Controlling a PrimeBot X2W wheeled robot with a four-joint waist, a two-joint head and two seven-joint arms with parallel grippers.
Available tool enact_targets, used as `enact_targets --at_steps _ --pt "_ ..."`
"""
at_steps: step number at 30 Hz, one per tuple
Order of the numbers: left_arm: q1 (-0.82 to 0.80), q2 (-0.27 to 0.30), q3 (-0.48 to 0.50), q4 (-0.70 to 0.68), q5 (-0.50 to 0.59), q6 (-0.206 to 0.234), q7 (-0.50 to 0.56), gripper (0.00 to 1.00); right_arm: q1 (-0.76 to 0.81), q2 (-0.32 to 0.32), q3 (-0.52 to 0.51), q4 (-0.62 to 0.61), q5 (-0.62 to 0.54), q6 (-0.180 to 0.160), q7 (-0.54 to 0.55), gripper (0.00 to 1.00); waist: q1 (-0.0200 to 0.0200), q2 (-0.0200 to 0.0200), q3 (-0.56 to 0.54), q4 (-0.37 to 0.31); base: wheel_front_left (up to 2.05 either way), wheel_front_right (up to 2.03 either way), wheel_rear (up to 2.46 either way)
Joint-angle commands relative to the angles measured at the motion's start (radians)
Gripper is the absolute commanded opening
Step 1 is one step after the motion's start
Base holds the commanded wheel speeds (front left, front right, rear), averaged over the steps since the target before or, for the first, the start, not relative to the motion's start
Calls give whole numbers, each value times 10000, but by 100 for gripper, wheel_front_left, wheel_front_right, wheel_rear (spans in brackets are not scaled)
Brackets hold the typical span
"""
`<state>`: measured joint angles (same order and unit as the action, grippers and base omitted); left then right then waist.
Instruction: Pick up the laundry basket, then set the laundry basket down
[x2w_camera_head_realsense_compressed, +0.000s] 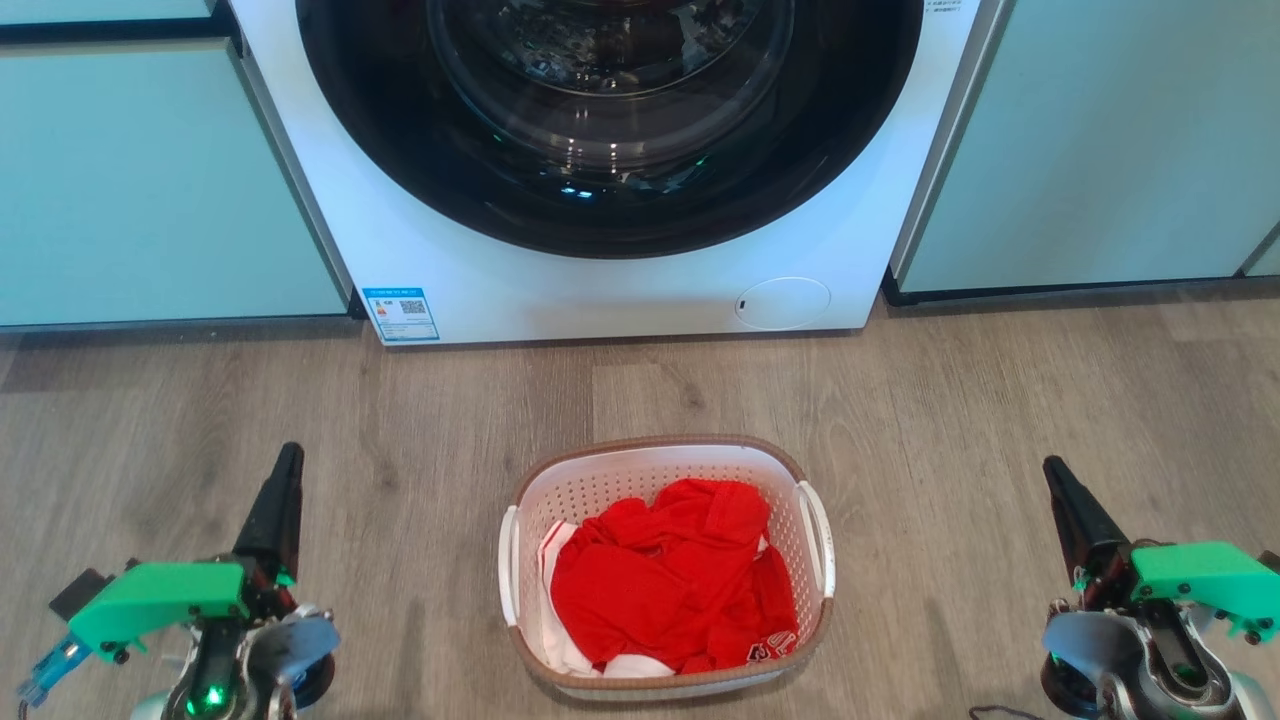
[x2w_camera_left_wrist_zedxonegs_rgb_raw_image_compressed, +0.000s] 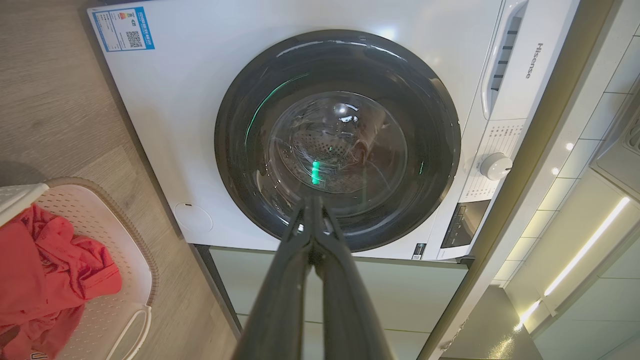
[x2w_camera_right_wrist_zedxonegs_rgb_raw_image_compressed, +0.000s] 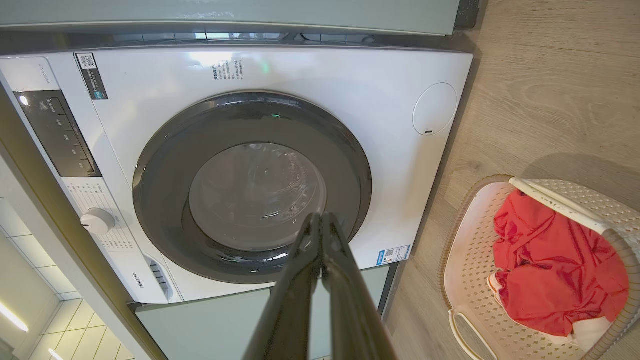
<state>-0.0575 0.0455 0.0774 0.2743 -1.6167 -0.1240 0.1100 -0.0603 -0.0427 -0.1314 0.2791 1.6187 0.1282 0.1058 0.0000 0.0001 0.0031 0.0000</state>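
Grippers: the left gripper (x2w_camera_head_realsense_compressed: 288, 470) is at the lower left of the head view and the right gripper (x2w_camera_head_realsense_compressed: 1060, 478) at the lower right, both nearest to the robot.
Gripper state: on each one the two long dark fingers are pressed together into one narrow point, and they hold nothing.
Green parts: a bright green plastic piece (x2w_camera_head_realsense_compressed: 160, 595) sits on each wrist, behind the fingers.
Laundry basket: the laundry basket (x2w_camera_head_realsense_compressed: 660, 443) stands on the floor between the two grippers, well apart from both and touched by neither. It is white with many small holes, has a brown rim, and has one white handle (x2w_camera_head_realsense_compressed: 818, 530) on each side.
Contents: a crumpled red garment (x2w_camera_head_realsense_compressed: 670, 585) lies inside, with some white cloth (x2w_camera_head_realsense_compressed: 555, 645) under it at the near left corner.
Floor: grey-brown wood planks (x2w_camera_head_realsense_compressed: 400, 420) lie under the basket and run to the machine.
Washer: a white front-loading washer (x2w_camera_head_realsense_compressed: 600, 295) is behind the basket, with a round dark door (x2w_camera_head_realsense_compressed: 610, 120) that is shut, a blue label (x2w_camera_head_realsense_compressed: 400, 313) at its lower left and a round flap (x2w_camera_head_realsense_compressed: 782, 303) at its lower right.
Cabinets: pale green cabinet fronts (x2w_camera_head_realsense_compressed: 150, 180) stand on both sides of the washer.
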Motion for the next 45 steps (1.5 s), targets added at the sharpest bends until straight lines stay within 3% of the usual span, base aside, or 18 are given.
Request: enact_targets --at_steps 1,7,8,26,45 --pt "-506 47 370 -293 86 -67 37 0 -477 -76 172 -343 -104 25 78 0 0 -1 0 0 0 0 0" --pt "18 -2 -21 101 -5 11 -5 0 21 9 21 96 1 0 -7 0 0 -1 0 0 0 0 0" --pt "76 -9 -34 253 -4 11 -9 100 92 36 34 241 3 0 -11 100 0 -1 0 0 0 0 0" --pt "352 -14 -179 132 533 36 -475 100 229 57 358 329 -543 3 -472 100 0 -1 -20 -24 0 0 0" --pt "398 -3 -450 -774 2856 432 -1040 100 190 34 681 -357 -3158 7 -1030 100 0 -1 -17 -39 0 0 0"
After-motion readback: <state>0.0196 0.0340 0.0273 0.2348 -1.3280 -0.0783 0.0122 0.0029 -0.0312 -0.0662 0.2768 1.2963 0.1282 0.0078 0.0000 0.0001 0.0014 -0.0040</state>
